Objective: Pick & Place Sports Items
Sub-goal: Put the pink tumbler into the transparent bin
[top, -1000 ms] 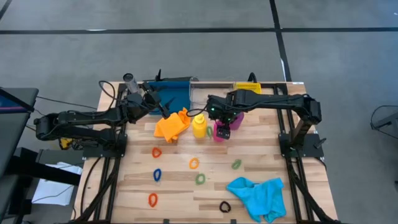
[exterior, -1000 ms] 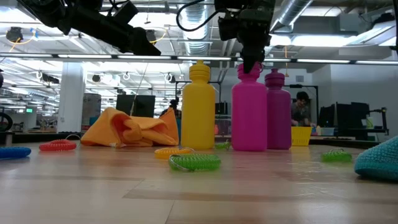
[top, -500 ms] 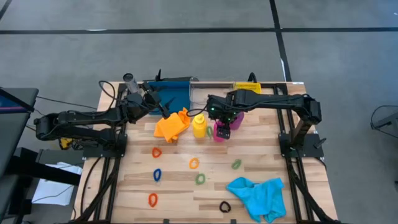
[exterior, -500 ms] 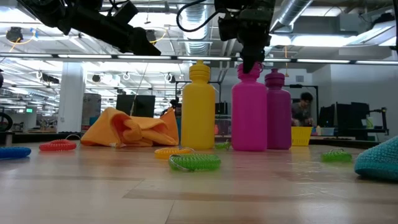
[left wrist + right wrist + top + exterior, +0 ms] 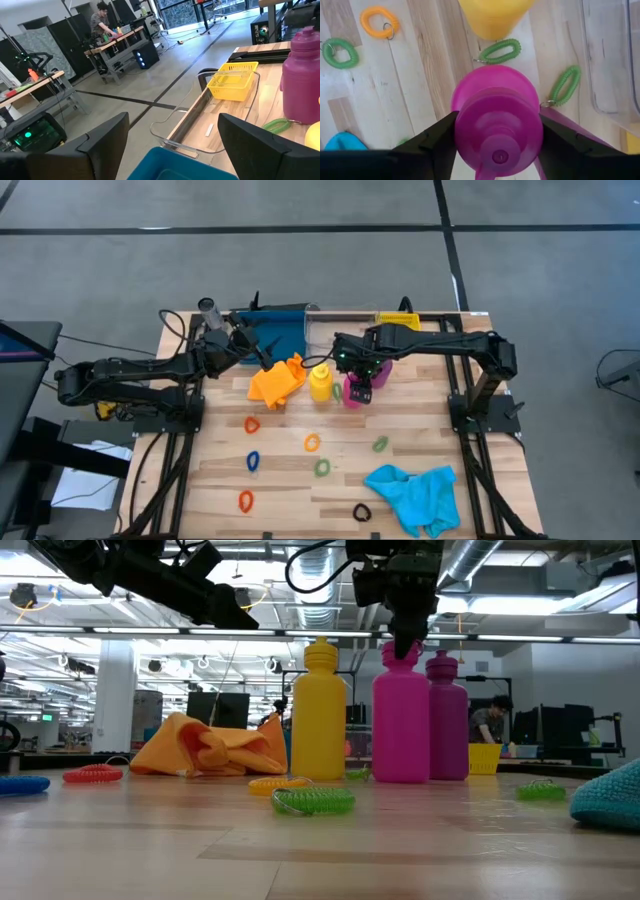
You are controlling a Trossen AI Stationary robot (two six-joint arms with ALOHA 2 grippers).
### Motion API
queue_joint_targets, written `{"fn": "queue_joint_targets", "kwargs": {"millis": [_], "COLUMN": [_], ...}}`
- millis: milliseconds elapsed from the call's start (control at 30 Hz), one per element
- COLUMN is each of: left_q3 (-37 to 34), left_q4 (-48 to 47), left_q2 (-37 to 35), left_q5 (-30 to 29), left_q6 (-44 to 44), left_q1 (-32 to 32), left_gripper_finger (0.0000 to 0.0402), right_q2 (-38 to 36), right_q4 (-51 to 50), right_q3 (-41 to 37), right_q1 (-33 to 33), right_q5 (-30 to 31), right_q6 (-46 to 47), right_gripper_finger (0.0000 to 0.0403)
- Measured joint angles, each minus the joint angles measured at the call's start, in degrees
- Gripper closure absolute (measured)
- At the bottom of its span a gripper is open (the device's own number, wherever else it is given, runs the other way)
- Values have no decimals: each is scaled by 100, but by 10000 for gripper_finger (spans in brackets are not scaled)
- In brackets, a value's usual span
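I had the right gripper [image 5: 497, 145] straight over the magenta bottle [image 5: 401, 720], one dark finger against each side of its cap in the right wrist view, clamped on that cap. In the low view it sat upper centre, hanging down onto the bottle's top. The bottle stood upright, long axis vertical, spout up, at the middle of the frame on the pale wooden table [image 5: 420, 445].

Just to its left stood the yellow bottle [image 5: 319, 712], also upright; the purple bottle [image 5: 446, 720] stood just behind to the right, upright too. Left of them the orange cloth [image 5: 210, 748] lay bunched. Elastic rings [image 5: 312, 801] were scattered across the planks nearer the camera, and the cyan cloth [image 5: 415, 492] lay crumpled at the lower right of the high view.

My left gripper [image 5: 172, 142] waited with fingers spread wide, holding nothing, above the blue tray [image 5: 281, 332] at the table's upper left edge in the high view. A small yellow bin [image 5: 234, 80] sat along that far edge.

Beyond the table, an open workshop: grey floor, exposed ceiling ducts, benches, and a person [image 5: 489, 720] at the right in the low view.
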Motion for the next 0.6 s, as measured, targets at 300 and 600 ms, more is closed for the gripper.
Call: {"fn": "queue_joint_targets", "kwargs": {"millis": [300, 600], "left_q3": [2, 2], "left_q4": [0, -4], "left_q2": [0, 0], "left_q5": [0, -1], "left_q6": [0, 0], "left_q1": [0, 0], "left_gripper_finger": [101, 101], "right_q2": [-4, -7], "right_q4": [0, -667], "right_q3": [0, 609], "right_q1": [0, -31], "right_q5": [-1, 16], "right_q6": [-133, -311], "right_gripper_finger": [200, 200]}}
